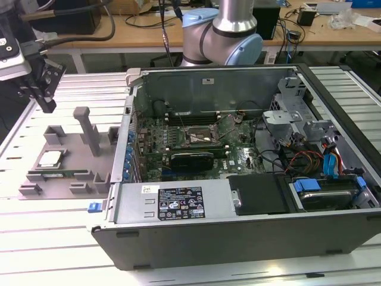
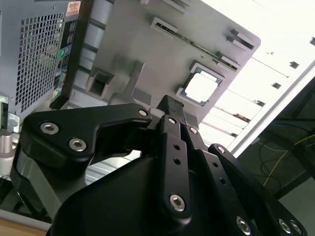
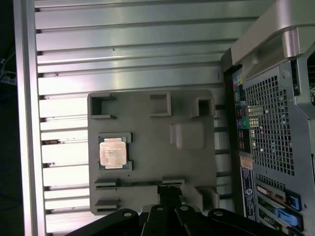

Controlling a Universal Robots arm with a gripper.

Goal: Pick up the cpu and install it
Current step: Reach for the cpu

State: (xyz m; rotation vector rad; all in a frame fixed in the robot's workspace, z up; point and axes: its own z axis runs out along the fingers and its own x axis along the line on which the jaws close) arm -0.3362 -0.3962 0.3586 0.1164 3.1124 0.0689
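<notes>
Pincer hovered above the grey tray, jaws drawn together, holding nothing. The cpu lay seated in its tray recess, not yet picked up; installation in the computer case remained outstanding. Count: one pincer, one cpu, one tray, one case.

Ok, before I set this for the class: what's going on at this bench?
A robot arm's black pincer hangs above a grey plastic holder tray, which sits to the exterior view's left of the open metal computer case. The small square silver-topped cpu lies flat in its recess on that tray. The pincer is clear of it and not touching, so the pick-up is not yet done.
</notes>
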